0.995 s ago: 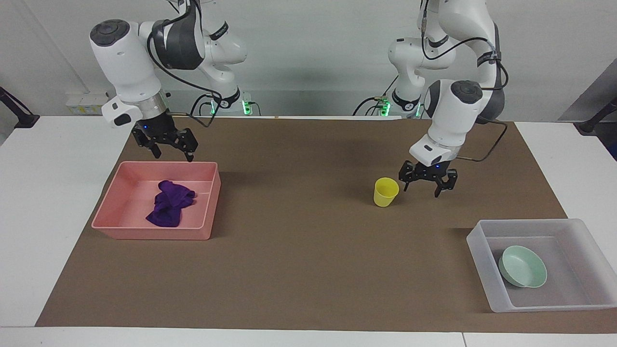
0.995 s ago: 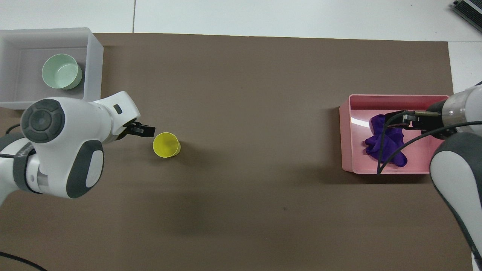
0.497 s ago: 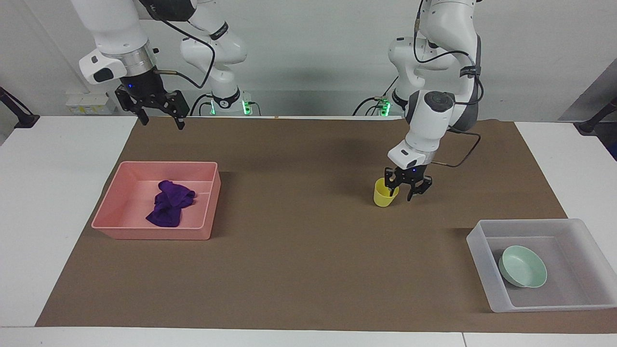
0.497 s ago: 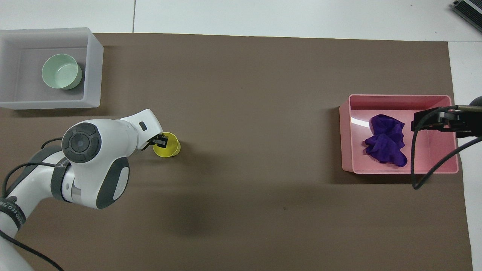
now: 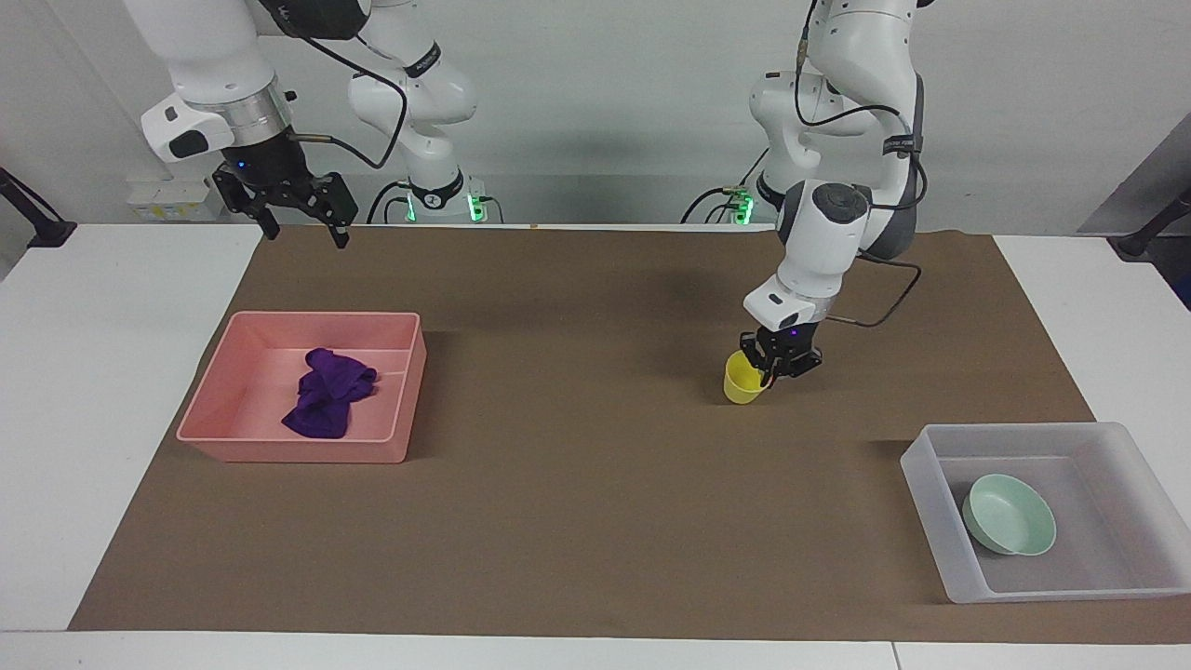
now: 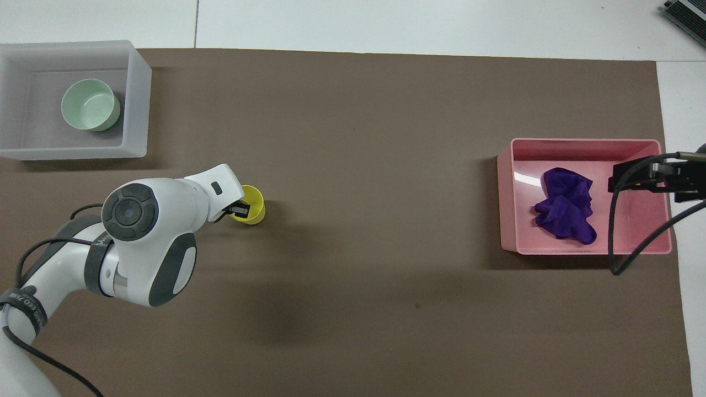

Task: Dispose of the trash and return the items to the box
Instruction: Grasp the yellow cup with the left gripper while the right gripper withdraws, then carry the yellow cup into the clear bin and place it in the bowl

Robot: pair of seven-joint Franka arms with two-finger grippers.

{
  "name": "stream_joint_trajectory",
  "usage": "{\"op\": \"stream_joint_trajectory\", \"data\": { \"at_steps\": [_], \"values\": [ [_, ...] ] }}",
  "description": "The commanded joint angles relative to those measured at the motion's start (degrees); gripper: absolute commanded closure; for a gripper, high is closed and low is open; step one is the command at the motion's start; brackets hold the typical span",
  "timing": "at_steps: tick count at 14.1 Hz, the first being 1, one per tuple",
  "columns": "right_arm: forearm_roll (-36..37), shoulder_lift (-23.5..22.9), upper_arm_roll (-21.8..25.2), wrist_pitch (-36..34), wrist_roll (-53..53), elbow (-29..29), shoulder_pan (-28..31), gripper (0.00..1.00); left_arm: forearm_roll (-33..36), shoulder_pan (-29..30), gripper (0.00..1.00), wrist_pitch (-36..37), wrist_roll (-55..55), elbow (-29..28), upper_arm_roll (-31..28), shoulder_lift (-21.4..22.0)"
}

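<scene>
The yellow cup (image 5: 742,383) (image 6: 253,203) stands upright on the brown mat. My left gripper (image 5: 769,368) (image 6: 240,209) is down at the cup and shut on its rim, one finger inside and one outside. The purple cloth (image 5: 327,405) (image 6: 565,205) lies crumpled in the pink bin (image 5: 279,448) (image 6: 584,144). The mint-green bowl (image 5: 1010,526) (image 6: 90,105) sits in the translucent box (image 5: 923,470) (image 6: 136,105) at the left arm's end. My right gripper (image 5: 300,228) (image 6: 646,177) hangs open and empty, high over the pink bin's edge.
The brown mat (image 5: 577,521) covers most of the white table. The cup stands between the two bins, closer to the translucent box. A cable loops from the right arm over the pink bin.
My left gripper moved onto the yellow cup and shut on its rim, nudging the cup slightly. My right gripper rose from just above the pink bin, leaving the purple cloth inside.
</scene>
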State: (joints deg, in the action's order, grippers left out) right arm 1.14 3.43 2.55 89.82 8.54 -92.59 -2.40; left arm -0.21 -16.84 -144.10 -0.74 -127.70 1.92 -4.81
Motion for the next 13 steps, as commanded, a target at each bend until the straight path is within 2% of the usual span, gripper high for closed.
{"op": "stream_joint_trajectory", "data": {
  "at_steps": [1,4,8,12,13],
  "values": [
    [-0.53,1.31,-0.18,0.44,-1.59,-2.50,0.64,0.00,0.83,2.67,1.00,5.57,-0.67,3.93,-0.42,1.82],
    [-0.53,1.49,-0.18,0.53,-1.68,-2.59,0.64,0.00,0.83,8.12,1.00,4.97,-0.49,9.03,-0.43,0.69],
    [-0.35,1.49,-0.18,0.53,-1.60,-2.68,0.55,0.00,0.83,14.63,1.00,0.05,-0.05,16.76,-0.42,-3.96],
    [-0.44,1.49,-0.18,0.53,-1.59,-2.77,0.64,0.00,0.30,20.09,1.00,5.83,0.39,29.05,-0.34,-10.20],
    [-0.44,1.58,-0.18,0.53,-1.68,-2.77,0.64,0.00,0.30,21.49,1.00,5.84,0.48,30.65,-0.34,-11.52]
  ]
}}
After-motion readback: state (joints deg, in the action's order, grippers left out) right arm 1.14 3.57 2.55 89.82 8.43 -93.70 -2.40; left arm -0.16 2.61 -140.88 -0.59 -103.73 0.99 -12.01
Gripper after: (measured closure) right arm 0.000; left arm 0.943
